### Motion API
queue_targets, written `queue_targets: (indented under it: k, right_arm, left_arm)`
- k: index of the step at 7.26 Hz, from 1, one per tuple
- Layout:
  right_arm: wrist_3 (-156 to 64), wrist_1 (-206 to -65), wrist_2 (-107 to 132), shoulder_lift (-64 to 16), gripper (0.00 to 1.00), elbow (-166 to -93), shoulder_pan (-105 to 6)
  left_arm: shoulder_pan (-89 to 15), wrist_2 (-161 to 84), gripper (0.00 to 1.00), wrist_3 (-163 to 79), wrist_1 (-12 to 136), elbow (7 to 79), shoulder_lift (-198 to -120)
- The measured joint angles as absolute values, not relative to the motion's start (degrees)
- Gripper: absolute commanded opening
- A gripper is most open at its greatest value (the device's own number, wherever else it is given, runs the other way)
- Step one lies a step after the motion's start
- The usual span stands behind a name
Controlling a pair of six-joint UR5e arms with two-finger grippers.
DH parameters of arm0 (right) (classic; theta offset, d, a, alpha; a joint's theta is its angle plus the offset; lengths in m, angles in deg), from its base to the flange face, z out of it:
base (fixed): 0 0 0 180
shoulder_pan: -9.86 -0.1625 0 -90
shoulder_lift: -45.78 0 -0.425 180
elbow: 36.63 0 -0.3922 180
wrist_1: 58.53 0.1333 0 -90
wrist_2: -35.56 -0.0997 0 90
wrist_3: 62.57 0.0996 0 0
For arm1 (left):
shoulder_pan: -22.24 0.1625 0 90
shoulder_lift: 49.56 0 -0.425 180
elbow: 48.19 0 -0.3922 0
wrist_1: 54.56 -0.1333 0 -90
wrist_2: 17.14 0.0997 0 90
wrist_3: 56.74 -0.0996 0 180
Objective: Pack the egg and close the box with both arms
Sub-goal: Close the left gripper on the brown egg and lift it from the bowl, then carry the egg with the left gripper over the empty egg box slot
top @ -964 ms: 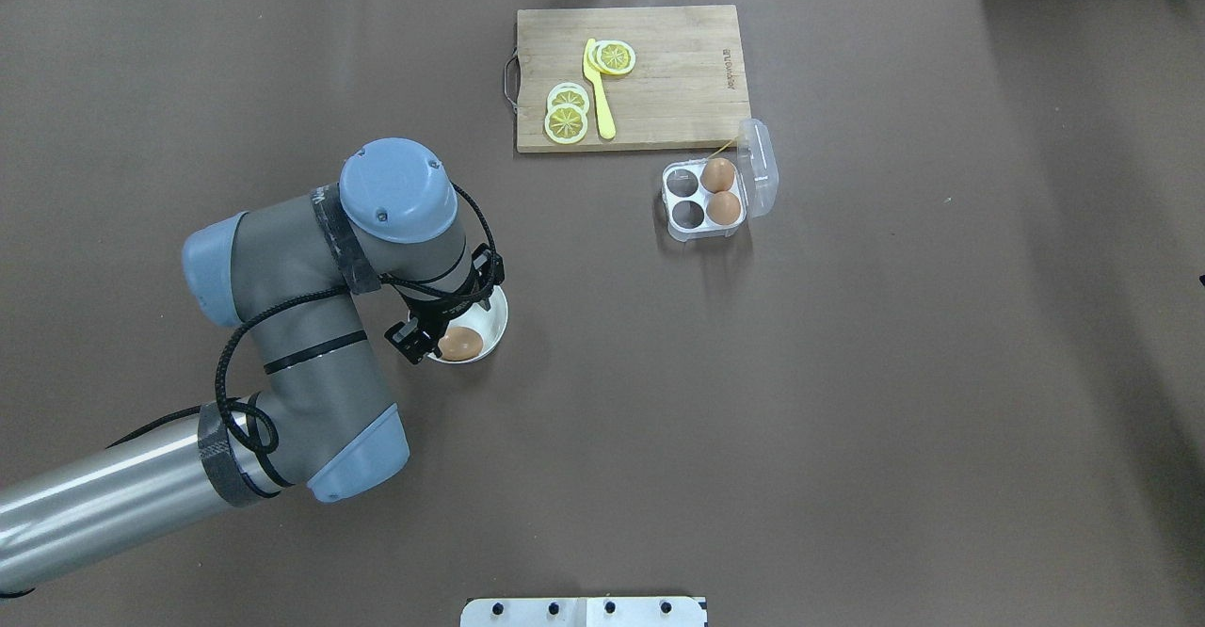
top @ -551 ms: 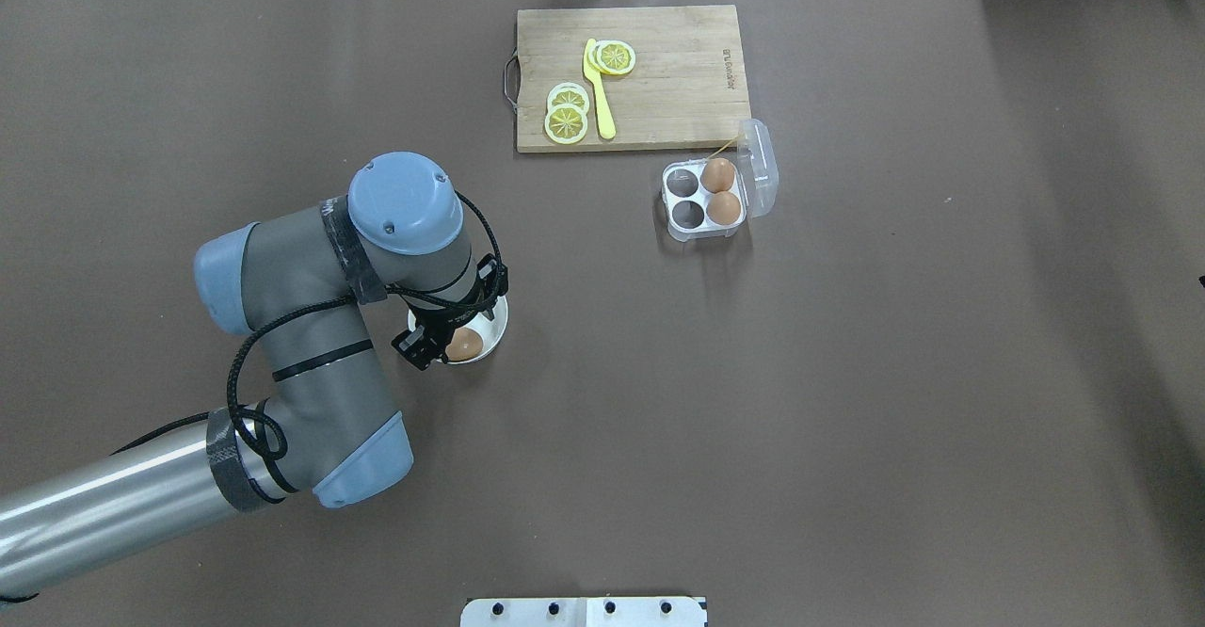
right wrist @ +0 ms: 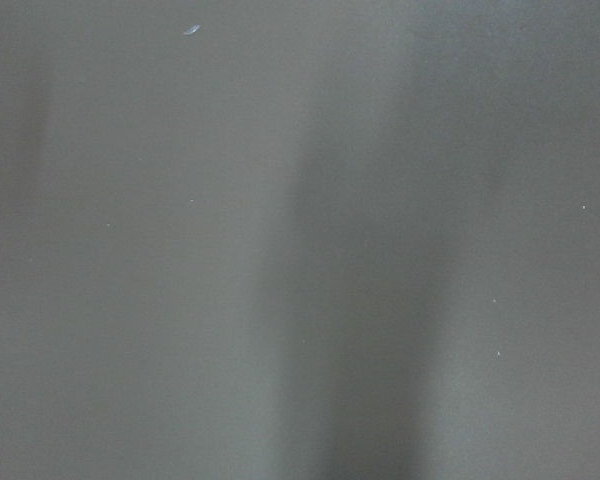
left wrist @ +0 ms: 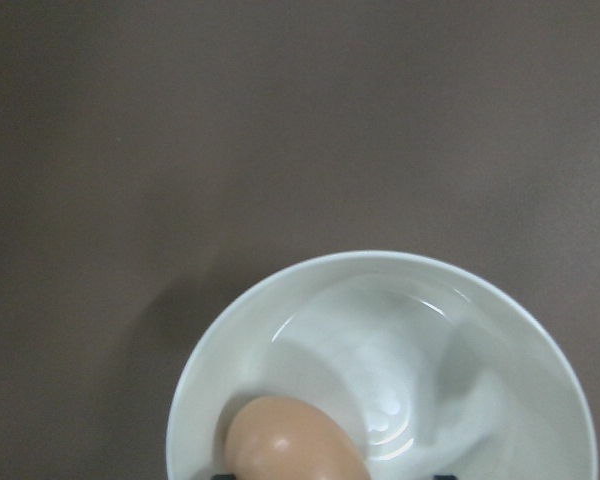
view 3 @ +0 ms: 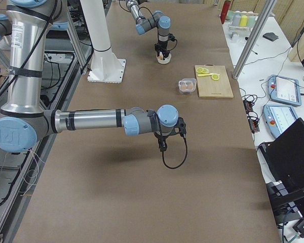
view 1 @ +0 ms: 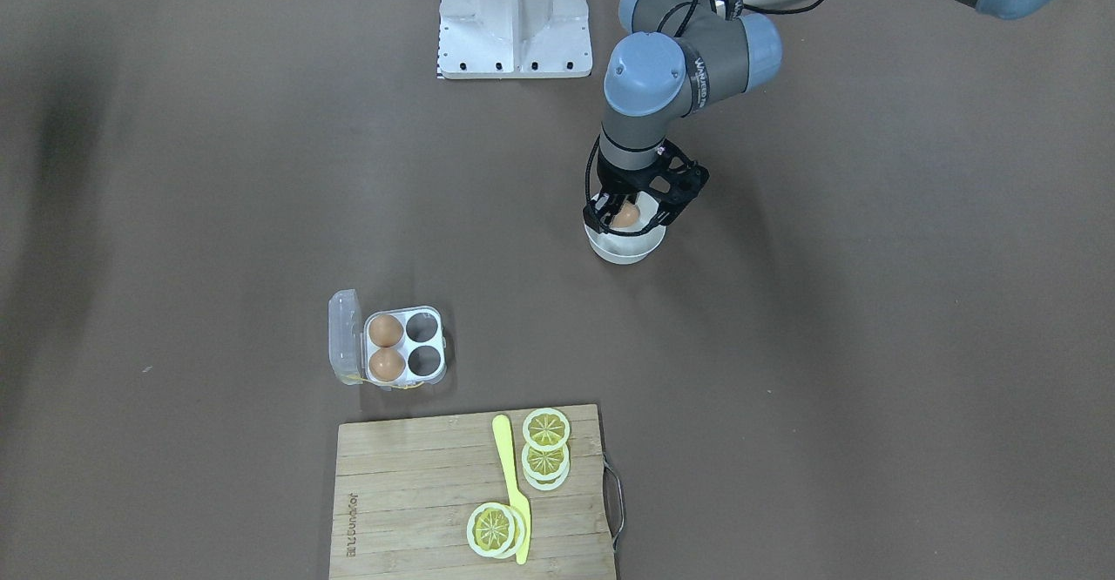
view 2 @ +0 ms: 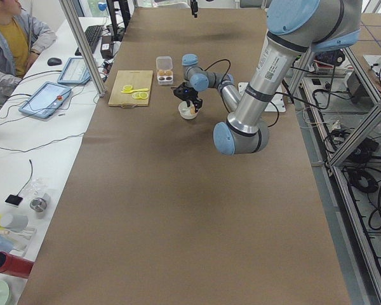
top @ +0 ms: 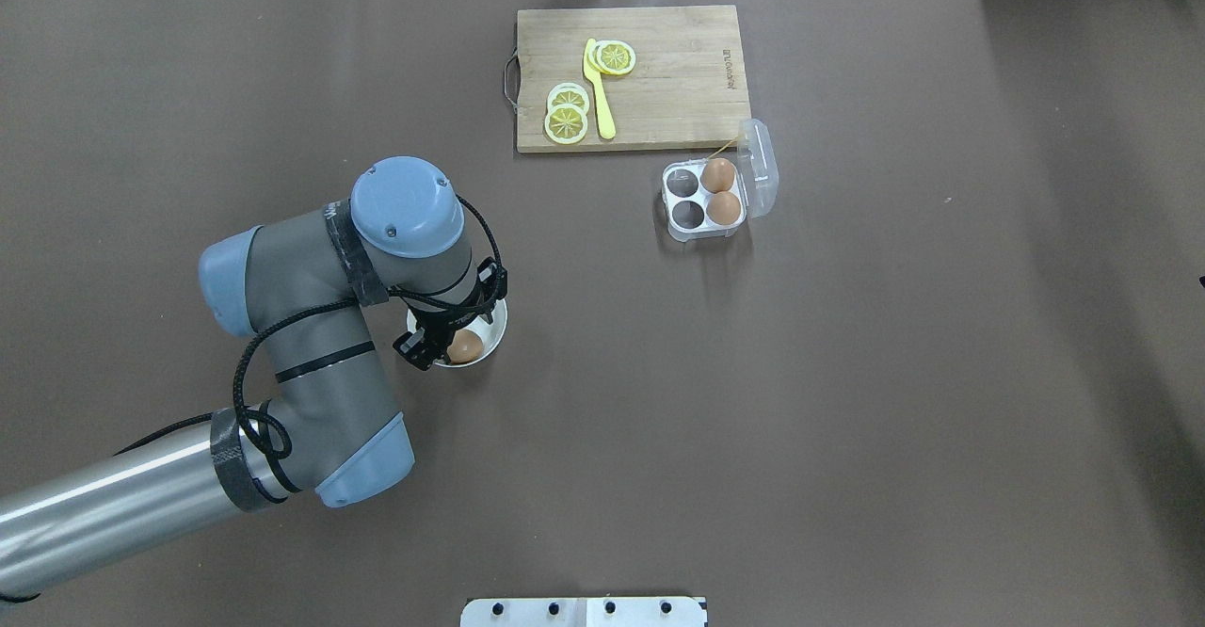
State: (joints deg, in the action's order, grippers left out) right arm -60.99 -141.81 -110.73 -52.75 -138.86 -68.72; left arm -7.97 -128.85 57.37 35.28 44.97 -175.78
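You had the left gripper [view 1: 629,217] open astride the egg [view 1: 624,213] in the bowl [view 1: 623,254], so a gentle squeeze looked due next; the right gripper [view 3: 162,146] I couldn't read.

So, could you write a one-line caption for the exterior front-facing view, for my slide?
Left gripper open around the egg in the white bowl; the open box holds two eggs.

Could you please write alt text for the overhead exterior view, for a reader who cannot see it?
The left end effector hangs over a white bowl holding one brown egg. Farther back, an open box holds two eggs in its right cells, beside a board with lemon slices.
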Motion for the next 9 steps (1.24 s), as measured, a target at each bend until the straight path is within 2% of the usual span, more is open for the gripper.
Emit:
queue_targets:
  k: [1,2,3,6,9]
  right_arm:
    - [-61.0,-141.8,-110.8,-52.7,1.0,-138.9,-68.7]
    - [-61.0,-141.8,-110.8,-52.8,1.0,-138.9,-68.7]
    - [-61.0,-141.8,-110.8,-52.7,1.0,-138.9,-68.7]
    - [-61.0,-141.8,-110.8,-52.8,1.0,-138.9,-68.7]
    - [-61.0,-141.8,-110.7,-52.8,1.0,-138.8,-68.7]
  left_arm:
    - [-8.0,-128.8,0.58,57.4,35.4,44.8,-175.8]
    - [-8.0,-128.8,0.17,57.4,35.4,44.8,-175.8]
    - [-8.0,-128.9,0.0,57.4,35.4,44.8,-175.7]
    - [-8.0,-129.2,0.0,51.7,35.3,47.8,-175.5]
    - [-9.1,-125.8,0.0,27.9,37.3,52.3,-176.0]
